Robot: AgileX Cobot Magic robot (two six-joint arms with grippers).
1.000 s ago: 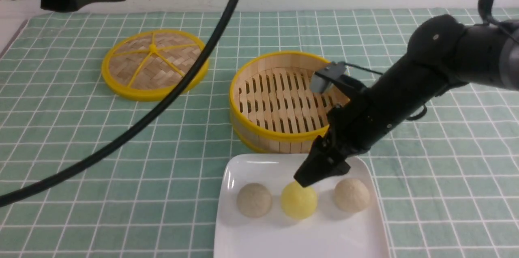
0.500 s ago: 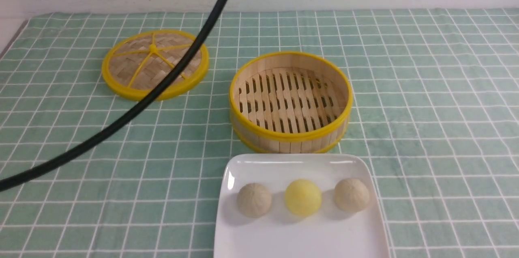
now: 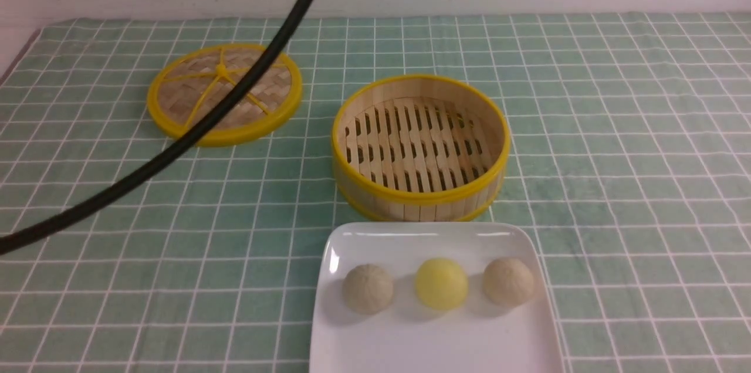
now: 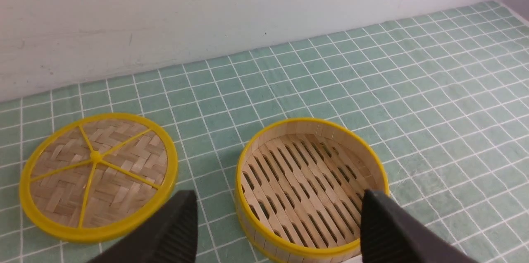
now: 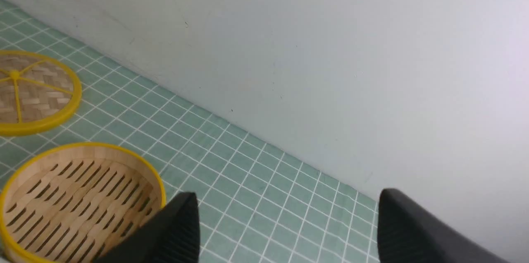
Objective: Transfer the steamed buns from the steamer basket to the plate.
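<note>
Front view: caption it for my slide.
Three steamed buns sit on the plate; the steamer basket behind it holds none.

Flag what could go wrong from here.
1. The three buns are round and lie loose on the glossy plate; a knock could roll them off.
2. The black cable hangs across the front view over the lid; it might snag the lid or hide things from the camera.

No text, number, brand or sign can be read in any view. The steamer basket [image 3: 419,200], lid [image 3: 264,97] and plate [image 3: 434,343] are unmarked.
</note>
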